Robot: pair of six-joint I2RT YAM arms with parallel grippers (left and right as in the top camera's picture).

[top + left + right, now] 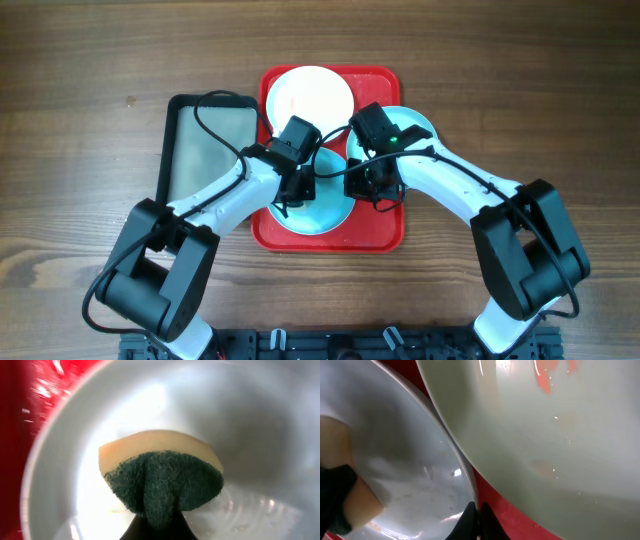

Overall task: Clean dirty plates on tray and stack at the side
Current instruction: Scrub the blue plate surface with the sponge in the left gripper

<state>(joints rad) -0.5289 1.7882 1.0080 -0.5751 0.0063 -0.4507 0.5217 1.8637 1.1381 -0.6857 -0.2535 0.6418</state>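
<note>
Wooden counter [80,60]; red tray [390,235]; scrubbing in hand.
Left tool [159,529] clenched on sponge [162,477], turquoise plate [325,216] directly beneath; right tool [476,522] pinching its rim.

A large bright red rectangular plastic tray [385,232] with rounded corners and a raised rim is laid flat at mid-table. A round shallow white plate [310,95] is seated at its 11 o'clock corner. A light turquoise round plate [418,122] is set at 2 o'clock, overhanging the rim. A second turquoise plate [322,212] is laid at 6 o'clock. On one plate, which one cannot be told, orange-red smears [543,381] are seen.
</note>
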